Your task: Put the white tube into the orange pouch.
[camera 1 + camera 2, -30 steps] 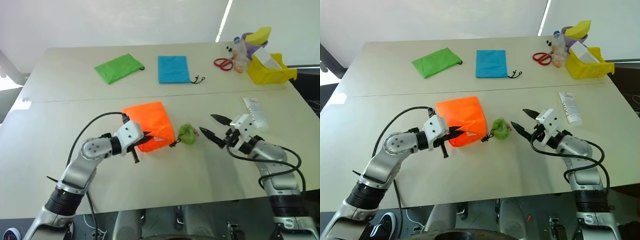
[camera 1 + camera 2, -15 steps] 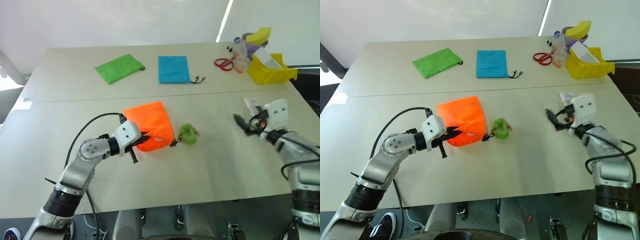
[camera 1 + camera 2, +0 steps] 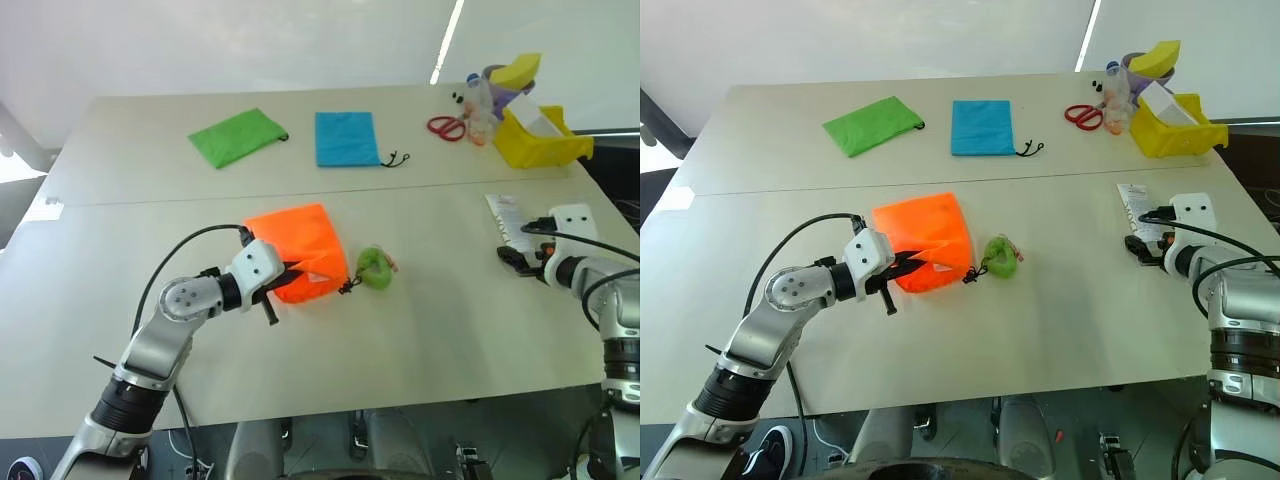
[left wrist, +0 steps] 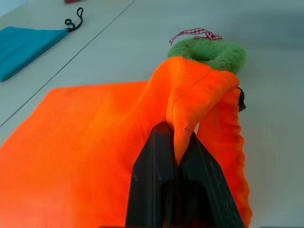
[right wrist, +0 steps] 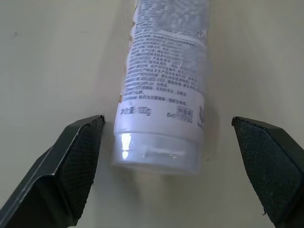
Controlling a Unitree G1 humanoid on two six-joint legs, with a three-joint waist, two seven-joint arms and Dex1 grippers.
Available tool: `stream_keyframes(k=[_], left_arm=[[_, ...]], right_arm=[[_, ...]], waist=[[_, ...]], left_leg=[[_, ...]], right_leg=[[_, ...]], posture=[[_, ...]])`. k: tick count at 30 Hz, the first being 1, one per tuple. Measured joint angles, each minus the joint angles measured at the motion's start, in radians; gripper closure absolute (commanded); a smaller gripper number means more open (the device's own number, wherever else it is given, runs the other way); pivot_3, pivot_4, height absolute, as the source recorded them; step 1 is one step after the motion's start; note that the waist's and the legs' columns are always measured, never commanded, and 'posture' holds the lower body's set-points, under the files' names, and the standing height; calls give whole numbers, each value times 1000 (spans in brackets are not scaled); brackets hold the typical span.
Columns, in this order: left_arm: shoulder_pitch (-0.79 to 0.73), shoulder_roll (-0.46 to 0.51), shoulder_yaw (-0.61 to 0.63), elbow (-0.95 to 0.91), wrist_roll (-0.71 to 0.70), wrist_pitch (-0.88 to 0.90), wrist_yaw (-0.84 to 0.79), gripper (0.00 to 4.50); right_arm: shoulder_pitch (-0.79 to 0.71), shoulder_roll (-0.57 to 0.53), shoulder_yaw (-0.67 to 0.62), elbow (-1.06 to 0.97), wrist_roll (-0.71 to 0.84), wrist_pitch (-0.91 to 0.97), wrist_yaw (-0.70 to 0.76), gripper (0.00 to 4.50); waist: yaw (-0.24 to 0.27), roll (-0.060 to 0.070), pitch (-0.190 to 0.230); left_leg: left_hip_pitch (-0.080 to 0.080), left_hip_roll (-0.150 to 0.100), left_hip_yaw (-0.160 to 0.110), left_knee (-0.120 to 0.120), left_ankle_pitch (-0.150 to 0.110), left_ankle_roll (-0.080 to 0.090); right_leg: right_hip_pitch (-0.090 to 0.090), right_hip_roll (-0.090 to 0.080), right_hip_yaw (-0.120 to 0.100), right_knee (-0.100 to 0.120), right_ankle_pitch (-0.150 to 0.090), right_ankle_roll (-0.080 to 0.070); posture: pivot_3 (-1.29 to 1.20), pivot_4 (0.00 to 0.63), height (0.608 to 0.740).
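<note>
- My left pincer (image 4: 176,156) is clamped on a fold of fabric at the mouth edge of the orange pouch (image 3: 297,245), lifting that edge a little off the worktop (image 3: 300,340).
- The orange pouch lies near the middle of the worktop, and its black drawstring cord (image 3: 348,287) trails out toward a small fuzzy green toy (image 3: 375,268) just beside it.
- The green toy has a bit of red-and-white checked ribbon (image 4: 195,33) on its far side.
- My right pincer (image 5: 168,156) stands wide, with one finger on each side of the white tube (image 5: 164,95), and neither finger touches it.
- The white tube lies flat on the worktop near its right edge, well apart from the orange pouch, with its cap end toward my right pincer.
- At the back of the worktop lie a green pouch (image 3: 237,136) and a blue pouch (image 3: 347,138), side by side but apart.
- In the far right corner sit red-handled scissors (image 3: 447,127) and a yellow bin (image 3: 540,145), with a small bottle (image 3: 478,108) between them.
</note>
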Motion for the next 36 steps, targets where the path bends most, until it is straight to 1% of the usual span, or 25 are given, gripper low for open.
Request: stream_keyframes(k=[1,3,6,7,13,17,21,25,27,29,32,34,36], left_arm=[[0,0,0,0,0,0,0,4500],[0,0,0,0,1,0,1,4500],[0,1,0,0,4,0,1,4500],[0,2,0,0,5,0,1,4500],[0,8,0,0,5,-1,0,4500],[-1,8,0,0,6,-2,0,4500],[-3,6,0,1,5,-3,-1,4500],[-6,7,0,4,6,-3,0,4500],[-8,7,2,8,7,-4,2,4500],[-8,6,4,10,7,-4,5,4500],[-9,-4,5,10,4,-4,7,4500],[-6,-3,6,8,2,-4,5,4500],[-3,-2,7,6,-1,-4,4,4500]], right_arm=[[-3,1,-3,7,1,1,0,263],[-5,13,-22,13,11,7,-3,861],[-5,24,-30,13,27,15,-2,2439],[-5,23,-29,13,26,16,-2,2712],[4,23,-27,-15,34,20,15,2712],[57,22,4,-123,56,-1,103,2712],[98,18,11,-305,139,-4,227,2712],[160,-36,0,-532,293,39,380,2712],[248,-84,7,-681,379,69,467,2712],[321,-111,29,-798,446,105,514,2712],[402,-119,106,-920,466,100,534,2712],[437,-133,162,-955,438,70,531,2712],[436,-136,194,-959,424,59,524,2712]], waist=[[0,0,0],[0,0,0],[1,0,0],[2,0,0],[1,0,0],[0,1,0],[-1,3,1],[5,3,1],[8,3,1],[3,3,1],[0,3,1],[1,3,1],[1,3,1]], left_leg=[[0,0,0,0,0,0],[0,0,0,0,0,0],[0,0,0,1,0,0],[0,0,0,1,0,0],[0,0,0,0,0,0],[0,0,0,0,0,0],[-1,0,0,0,0,0],[-1,1,-2,0,-1,-2],[-1,1,-2,-1,-2,-1],[-1,1,-2,-1,-3,0],[-1,0,-1,0,-4,1],[-1,0,-1,0,-4,0],[-1,0,-1,0,-4,0]], right_leg=[[0,0,0,0,0,0],[0,0,0,0,0,0],[0,0,0,0,0,1],[1,0,0,0,0,1],[0,0,0,0,0,1],[-1,0,0,0,0,1],[-1,0,0,0,0,1],[0,0,-1,-1,0,1],[1,-1,-1,-3,0,2],[1,-3,-1,-4,0,2],[1,-4,-1,-4,0,2],[-1,-5,-1,-4,-1,3],[-3,-7,-2,-5,-2,4]], posture=[[0,150,736],[0,150,736],[0,150,736],[0,150,736],[0,150,736],[0,150,736],[0,150,736],[0,150,736],[0,150,736],[0,150,736],[0,150,736],[0,150,736],[0,150,736]])
